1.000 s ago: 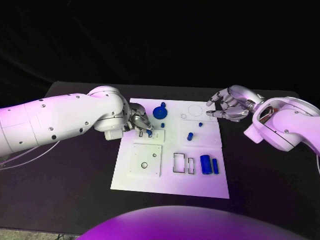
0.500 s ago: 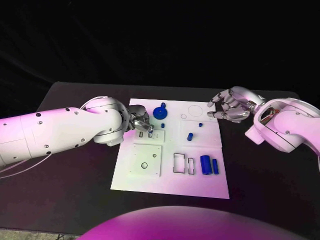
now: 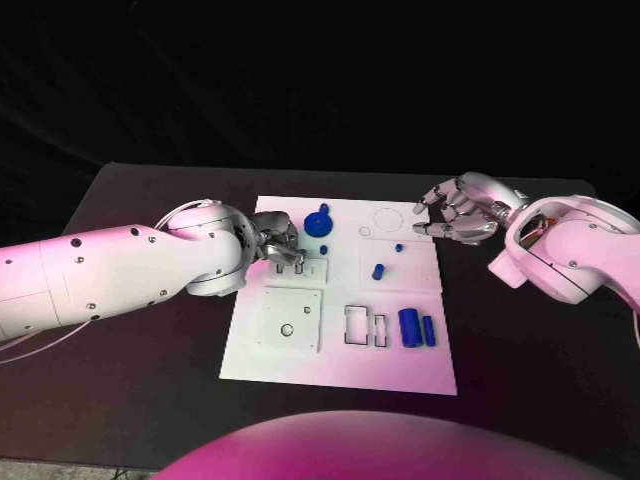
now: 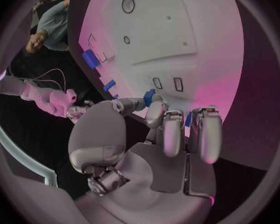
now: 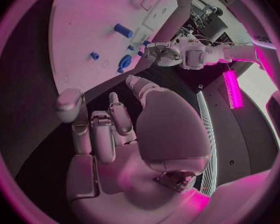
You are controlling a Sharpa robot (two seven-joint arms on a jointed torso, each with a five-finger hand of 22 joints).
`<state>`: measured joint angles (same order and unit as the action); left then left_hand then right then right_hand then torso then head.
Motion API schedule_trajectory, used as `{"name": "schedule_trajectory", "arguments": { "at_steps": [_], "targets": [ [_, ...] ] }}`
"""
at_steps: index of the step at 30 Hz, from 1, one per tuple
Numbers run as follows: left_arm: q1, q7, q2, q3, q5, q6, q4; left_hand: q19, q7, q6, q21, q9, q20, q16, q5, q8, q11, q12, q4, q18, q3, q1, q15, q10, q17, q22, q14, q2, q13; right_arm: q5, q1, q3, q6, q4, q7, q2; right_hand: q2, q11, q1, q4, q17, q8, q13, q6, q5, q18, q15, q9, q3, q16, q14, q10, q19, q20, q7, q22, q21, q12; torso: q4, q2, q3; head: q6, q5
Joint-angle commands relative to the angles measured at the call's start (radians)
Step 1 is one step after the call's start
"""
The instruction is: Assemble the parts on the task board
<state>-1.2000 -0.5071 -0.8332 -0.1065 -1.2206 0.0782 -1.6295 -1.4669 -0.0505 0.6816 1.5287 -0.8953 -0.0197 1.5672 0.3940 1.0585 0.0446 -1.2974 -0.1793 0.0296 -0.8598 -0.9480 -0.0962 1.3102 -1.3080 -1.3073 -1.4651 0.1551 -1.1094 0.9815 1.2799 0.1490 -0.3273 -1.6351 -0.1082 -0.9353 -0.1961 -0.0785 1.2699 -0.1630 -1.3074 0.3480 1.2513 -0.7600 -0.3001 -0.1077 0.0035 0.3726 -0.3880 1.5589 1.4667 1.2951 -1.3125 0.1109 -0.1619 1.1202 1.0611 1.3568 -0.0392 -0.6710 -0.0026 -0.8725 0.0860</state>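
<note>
Left hand (image 3: 280,250) pinches a small blue part (image 4: 149,97) (light, stiff, slippery; grip its sides) at board (image 3: 407,370) upper left; right hand (image 3: 457,215) curled, empty

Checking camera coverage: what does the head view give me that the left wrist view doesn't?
Head view alone: the round blue part near the left hand. Left wrist view alone: a small blue part pinched at the left hand's fingertips. Both: the right hand hovering off the task board's far right corner, the board, its two rectangular slots and two long blue parts.
</note>
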Motion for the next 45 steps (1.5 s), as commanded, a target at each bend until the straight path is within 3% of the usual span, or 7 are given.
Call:
{"name": "schedule_trajectory", "arguments": {
  "at_steps": [1,15,45],
  "targets": [
    [0.002,0.015,0.001,0.001,-0.024,0.012,0.000,-0.081,0.021,0.028,0.003,-0.001,0.009,0.004,-0.006,-0.005,0.002,-0.007,0.177,-0.017,-0.184,-0.008,-0.004,0.009,-0.263,-0.219,-0.106,0.001,-0.002,0.011,-0.001,0.000,0.012,-0.002,0.002,0.000,-0.001,0.003,-0.011,-0.006,-0.224,0.005,-0.001,0.002,-0.004,-0.014,0.000,0.002,0.002,-0.005,0.092,0.004,0.003,-0.003,0.003,0.000,-0.004,0.004,-0.0007,-0.001,-0.0001,0.000,-0.002],
    [0.016,0.003,0.003,0.001,-0.025,-0.017,0.009,-0.081,0.022,0.029,0.003,0.000,0.009,0.004,-0.008,-0.006,0.002,-0.007,0.175,-0.017,-0.186,-0.009,-0.004,0.010,-0.263,-0.220,-0.106,0.003,-0.003,0.011,-0.004,0.000,0.009,-0.002,0.005,-0.002,-0.001,0.003,-0.011,-0.007,-0.223,0.006,-0.001,0.002,-0.007,-0.014,0.000,0.002,0.001,-0.006,0.092,0.004,0.004,-0.004,0.004,0.000,-0.005,0.004,-0.0003,0.000,-0.0002,0.000,-0.006],
    [0.022,-0.011,0.005,0.001,-0.007,-0.073,0.018,-0.082,0.022,0.031,0.004,0.002,0.009,0.004,-0.015,-0.008,0.002,-0.006,0.171,-0.017,-0.187,-0.012,-0.005,0.011,-0.263,-0.220,-0.106,0.008,-0.001,0.011,-0.004,0.000,0.004,-0.003,0.007,-0.004,-0.001,0.003,-0.011,-0.008,-0.223,0.006,-0.001,0.003,-0.009,-0.014,-0.001,0.002,0.000,-0.006,0.092,0.004,0.003,-0.004,0.004,0.000,-0.005,0.004,-0.0003,0.000,-0.0002,0.000,-0.011]
  ]
}}
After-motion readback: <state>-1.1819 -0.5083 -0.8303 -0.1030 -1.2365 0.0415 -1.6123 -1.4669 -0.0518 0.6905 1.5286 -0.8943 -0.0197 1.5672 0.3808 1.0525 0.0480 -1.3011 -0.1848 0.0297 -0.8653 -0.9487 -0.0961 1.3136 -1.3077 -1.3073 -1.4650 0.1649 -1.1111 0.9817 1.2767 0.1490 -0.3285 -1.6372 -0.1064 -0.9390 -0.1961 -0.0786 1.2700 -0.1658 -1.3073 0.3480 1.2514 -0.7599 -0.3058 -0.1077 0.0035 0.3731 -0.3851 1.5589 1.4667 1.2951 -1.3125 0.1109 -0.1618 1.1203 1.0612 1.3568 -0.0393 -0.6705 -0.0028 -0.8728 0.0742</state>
